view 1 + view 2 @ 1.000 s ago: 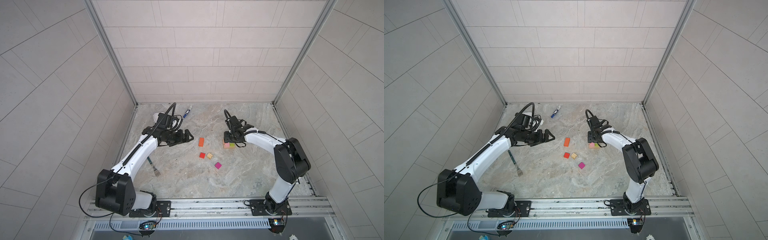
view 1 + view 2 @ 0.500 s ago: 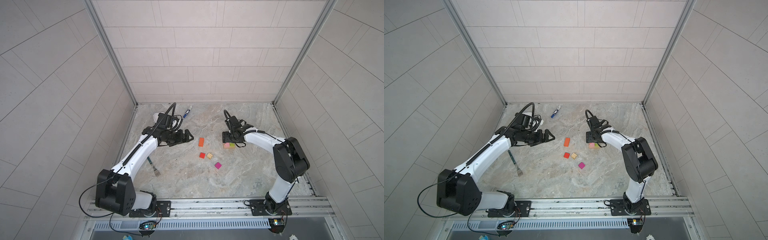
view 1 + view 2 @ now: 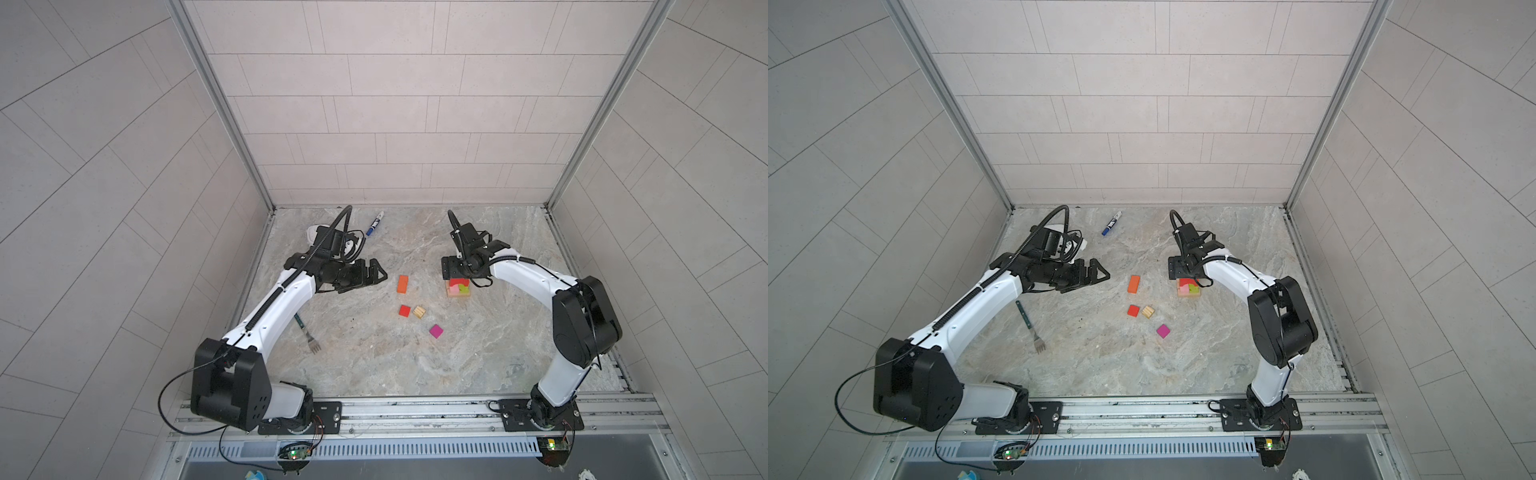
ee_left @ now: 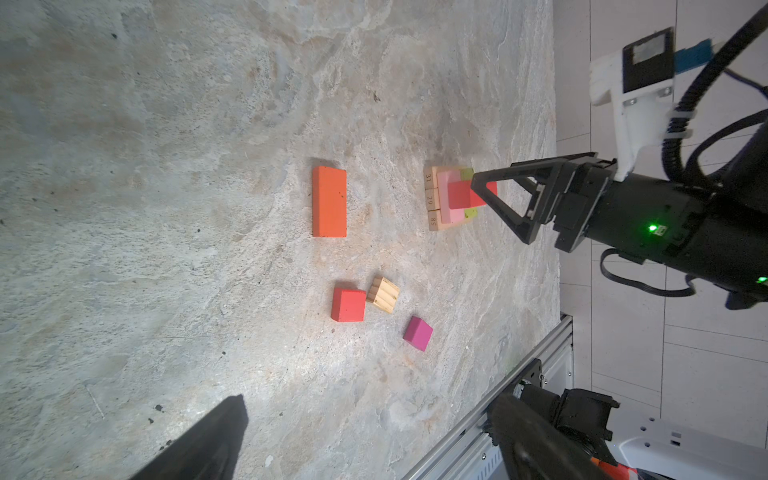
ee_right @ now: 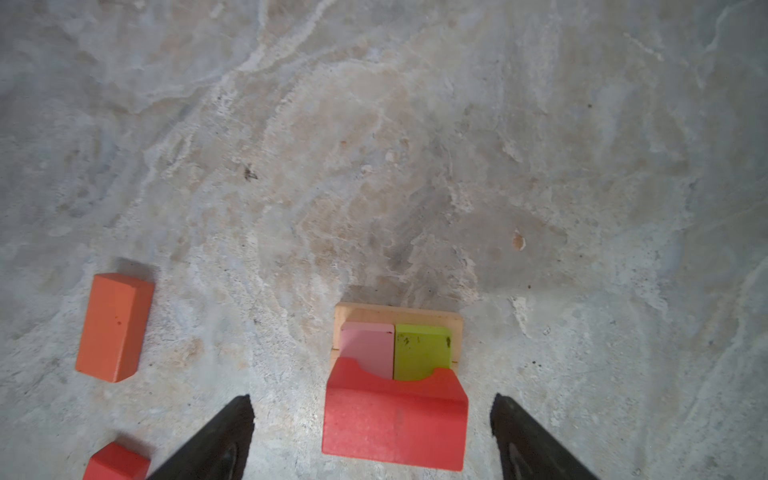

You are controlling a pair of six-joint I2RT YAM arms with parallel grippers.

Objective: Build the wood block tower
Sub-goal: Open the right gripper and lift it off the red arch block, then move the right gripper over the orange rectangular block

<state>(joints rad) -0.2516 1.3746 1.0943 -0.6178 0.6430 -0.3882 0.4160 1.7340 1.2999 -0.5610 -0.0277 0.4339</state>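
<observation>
The red wooden arch block lies atop the tower of tan, pink and lime bars on the marbled tabletop; the right fingers straddle it, spread clear, likely letting it settle. The left fingers gape empty.

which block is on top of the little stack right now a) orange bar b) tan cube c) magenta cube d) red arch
d: the red wooden arch block rests on the pink wooden bar and lime green wooden bar of the tower, while the orange wooden bar, magenta wooden cube and tan wooden cube lie loose on the stone table top.
</observation>
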